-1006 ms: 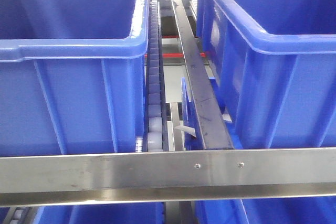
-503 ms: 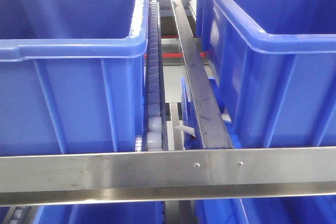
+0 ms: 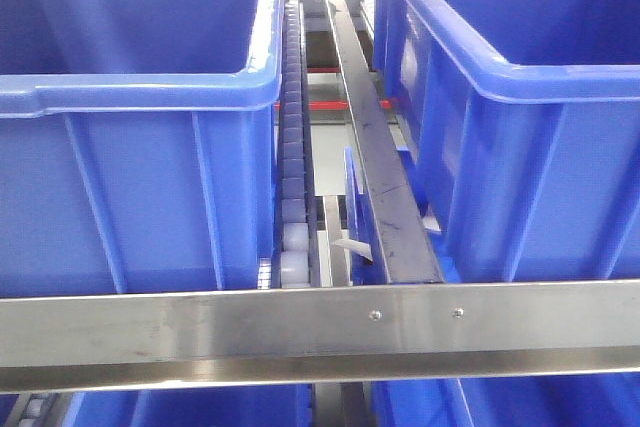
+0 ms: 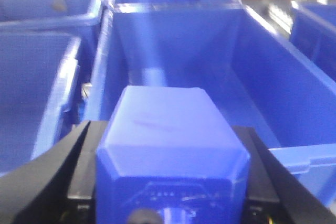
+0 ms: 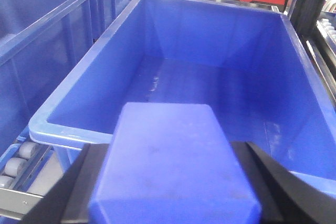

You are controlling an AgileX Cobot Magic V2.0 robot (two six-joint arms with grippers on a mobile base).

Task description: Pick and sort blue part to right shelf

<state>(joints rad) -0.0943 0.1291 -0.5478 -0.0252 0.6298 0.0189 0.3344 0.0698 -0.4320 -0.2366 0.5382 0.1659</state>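
stainless-steel right shelf (image 3: 300,332) held blue plastic bins (image 3: 140,92). both end effectors (image 4: 168,150) (image 5: 173,182) clenched blue rectangular parts (image 4: 168,114) (image 5: 165,135); early release might hit rims.

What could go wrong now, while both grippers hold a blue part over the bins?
1. The right part, in the right gripper, hangs over a bin's near rim; released here, it might hit the rim and drop onto the rollers.
2. The left part, in the left gripper, looks near a bin wall; a sideways move might knock it loose.
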